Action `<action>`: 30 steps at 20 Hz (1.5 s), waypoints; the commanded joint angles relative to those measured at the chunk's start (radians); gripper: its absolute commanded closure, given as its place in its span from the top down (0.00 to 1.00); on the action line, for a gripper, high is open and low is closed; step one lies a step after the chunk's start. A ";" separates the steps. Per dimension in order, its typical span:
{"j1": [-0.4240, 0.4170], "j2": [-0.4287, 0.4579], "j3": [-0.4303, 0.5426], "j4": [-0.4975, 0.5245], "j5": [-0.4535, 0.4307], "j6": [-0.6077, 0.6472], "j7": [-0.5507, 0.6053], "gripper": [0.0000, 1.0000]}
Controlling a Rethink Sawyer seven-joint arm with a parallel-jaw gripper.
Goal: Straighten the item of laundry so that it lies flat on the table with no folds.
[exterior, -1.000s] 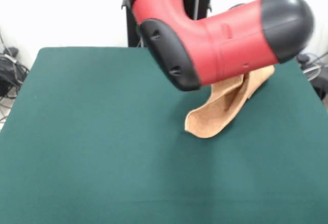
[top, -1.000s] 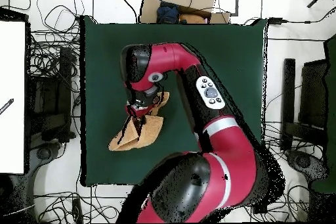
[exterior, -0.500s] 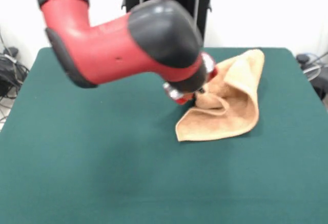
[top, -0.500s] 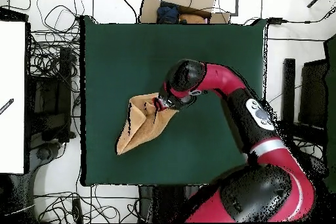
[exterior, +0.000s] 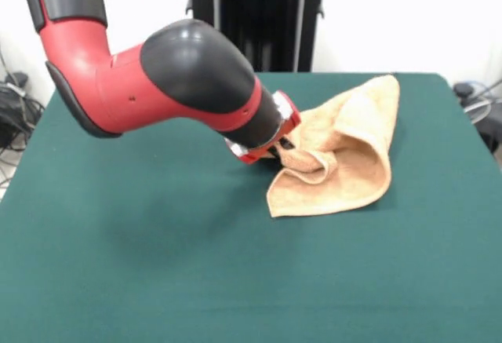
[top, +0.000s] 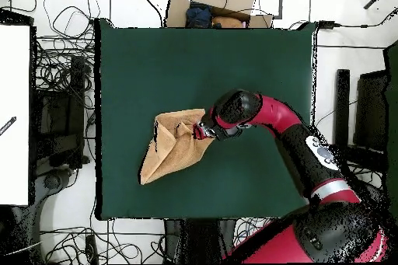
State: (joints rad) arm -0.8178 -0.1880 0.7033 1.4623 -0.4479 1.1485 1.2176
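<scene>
The item of laundry (exterior: 345, 155), a peach-orange towel, lies crumpled and folded over itself on the right half of the green table (exterior: 157, 264). One corner reaches toward the table's far right edge, and a raised fold bunches up at its left side. My gripper (exterior: 284, 148) sits low at that bunched left edge, shut on the cloth, with its fingers mostly buried in the folds. In the overhead view the towel (top: 171, 149) lies left of the table's (top: 233, 60) middle. There the gripper (top: 201, 131) is at the towel's upper right corner.
My red and black arm (exterior: 172, 76) stretches low across the table's left and middle. A cardboard box (top: 214, 5) sits beyond the table's top edge in the overhead view. Cables (top: 62, 67) lie along the side and a white board (top: 14, 114) stands at the far left.
The arm swung round and came down low over the table, bringing the towel from hanging lifted to lying folded on the cloth. In the last half second the gripper drew the towel's edge slightly sideways.
</scene>
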 commanded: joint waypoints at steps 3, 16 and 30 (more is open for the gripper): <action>0.004 0.046 0.051 0.070 -0.082 0.007 -0.306 0.00; -0.233 0.218 0.152 0.168 -0.027 -0.159 -0.520 0.00; -0.268 0.200 0.210 0.200 0.010 -0.193 -0.412 0.00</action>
State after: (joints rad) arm -1.1356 0.0195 0.8395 1.6402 -0.4650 1.0034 0.8410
